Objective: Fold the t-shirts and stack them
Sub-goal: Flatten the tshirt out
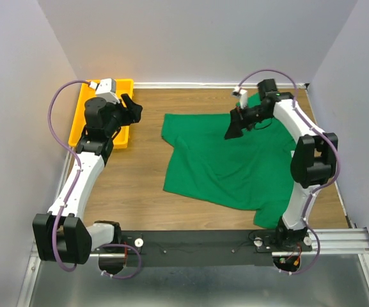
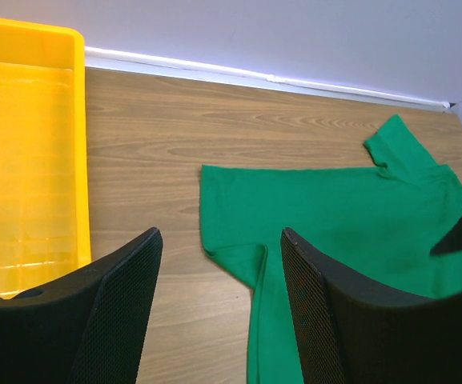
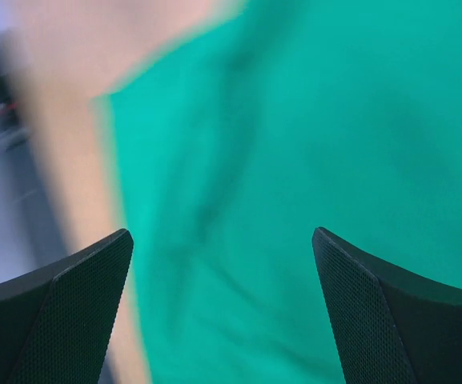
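Green t-shirt (image 1: 229,169) lies open on the table (image 1: 133,192); both grippers spread, holding nothing.

The shirt is rumpled across the table's right half, one sleeve toward the back wall. The right gripper (image 1: 233,130) is over the shirt's far part, fingers apart. The left gripper (image 1: 133,110), fingers also apart, hangs clear of the shirt beside the yellow tray (image 1: 123,83) at far left.

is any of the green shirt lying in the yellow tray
No, the t-shirt lies wholly on the wooden table, with bare wood between it and the yellow tray.
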Motion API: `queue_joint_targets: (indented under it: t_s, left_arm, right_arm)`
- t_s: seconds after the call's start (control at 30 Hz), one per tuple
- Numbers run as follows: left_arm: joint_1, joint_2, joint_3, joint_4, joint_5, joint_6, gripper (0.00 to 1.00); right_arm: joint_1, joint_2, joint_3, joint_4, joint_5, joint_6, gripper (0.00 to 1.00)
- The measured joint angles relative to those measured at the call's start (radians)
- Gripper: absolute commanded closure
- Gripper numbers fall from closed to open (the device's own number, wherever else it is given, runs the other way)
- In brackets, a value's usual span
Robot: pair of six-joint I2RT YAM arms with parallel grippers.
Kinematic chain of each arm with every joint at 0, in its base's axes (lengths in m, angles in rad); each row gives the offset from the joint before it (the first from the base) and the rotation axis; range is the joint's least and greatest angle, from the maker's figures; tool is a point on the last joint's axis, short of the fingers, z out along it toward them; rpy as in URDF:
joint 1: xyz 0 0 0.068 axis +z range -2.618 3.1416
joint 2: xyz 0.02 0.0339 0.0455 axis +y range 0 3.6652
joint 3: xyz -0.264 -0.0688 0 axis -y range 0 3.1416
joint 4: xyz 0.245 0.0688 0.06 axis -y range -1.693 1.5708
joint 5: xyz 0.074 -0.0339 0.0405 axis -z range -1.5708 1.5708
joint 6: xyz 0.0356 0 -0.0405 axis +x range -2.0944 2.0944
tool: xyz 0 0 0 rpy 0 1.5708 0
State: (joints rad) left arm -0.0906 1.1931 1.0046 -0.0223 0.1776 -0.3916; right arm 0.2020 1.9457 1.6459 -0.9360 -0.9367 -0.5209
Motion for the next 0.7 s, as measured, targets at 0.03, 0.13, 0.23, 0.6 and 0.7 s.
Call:
queue_joint_targets:
  t_s: [0.03, 0.13, 0.23, 0.6, 0.7]
  left_arm:
    - [0.0, 0.002, -0.002, 0.005, 0.003, -0.003, 0.31]
    - [0.0, 0.037, 0.0, 0.039, 0.039, -0.031, 0.36]
    - [-0.01, 0.157, 0.027, 0.066, 0.089, -0.061, 0.36]
    - [-0.216, 0.784, 0.499, -0.164, 0.1, -0.042, 0.36]
    - [-0.225, 0.896, 0.639, -0.216, 0.054, -0.042, 0.36]
  right_arm:
    - [-0.029, 0.0, -0.002, 0.024, 0.037, 0.023, 0.0]
    - [-0.108, 0.004, -0.004, 0.144, 0.231, 0.13, 0.0]
    - [-0.129, 0.024, 0.006, 0.246, 0.402, 0.216, 0.03]
    - [-0.246, 0.256, 0.239, 0.441, 0.754, 0.479, 0.13]
    - [-0.292, 0.298, 0.266, 0.463, 0.77, 0.499, 0.13]
